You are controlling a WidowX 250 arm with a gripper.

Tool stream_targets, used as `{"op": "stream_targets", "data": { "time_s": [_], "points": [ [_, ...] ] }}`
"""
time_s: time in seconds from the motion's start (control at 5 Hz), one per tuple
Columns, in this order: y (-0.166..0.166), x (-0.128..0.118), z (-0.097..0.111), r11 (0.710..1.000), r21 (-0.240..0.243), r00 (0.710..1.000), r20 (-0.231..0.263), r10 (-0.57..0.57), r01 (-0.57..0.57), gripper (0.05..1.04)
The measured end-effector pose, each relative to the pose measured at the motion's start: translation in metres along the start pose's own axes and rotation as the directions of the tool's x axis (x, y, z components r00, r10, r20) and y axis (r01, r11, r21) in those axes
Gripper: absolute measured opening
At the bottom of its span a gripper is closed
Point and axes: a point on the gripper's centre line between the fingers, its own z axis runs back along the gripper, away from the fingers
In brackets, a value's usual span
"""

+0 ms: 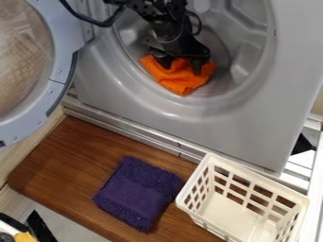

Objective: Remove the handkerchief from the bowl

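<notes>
Glossy grey washer (pixel 217 132), black hand (pixel 182 68) parted on rumpled orange cloth (pixel 183 84), grip unclear.

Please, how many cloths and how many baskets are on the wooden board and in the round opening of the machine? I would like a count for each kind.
Cloths: 2 (orange cloth, purple cloth)
Baskets: 1 (white basket)
Total: 3

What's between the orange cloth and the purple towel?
In the camera view, going down: the washing machine's grey front, then a metal rail, then a short stretch of bare wooden board.
</notes>
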Motion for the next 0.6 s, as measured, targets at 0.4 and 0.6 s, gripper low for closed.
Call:
{"op": "stream_targets", "data": {
  "time_s": [0.4,0.6],
  "points": [
    [-0.006,0.009,0.03,1.0,0.007,0.999,0.042,-0.014,0.014,1.001],
    [-0.012,0.008,0.051,1.0,0.004,0.999,0.045,-0.02,0.02,1.001]
  ]
}}
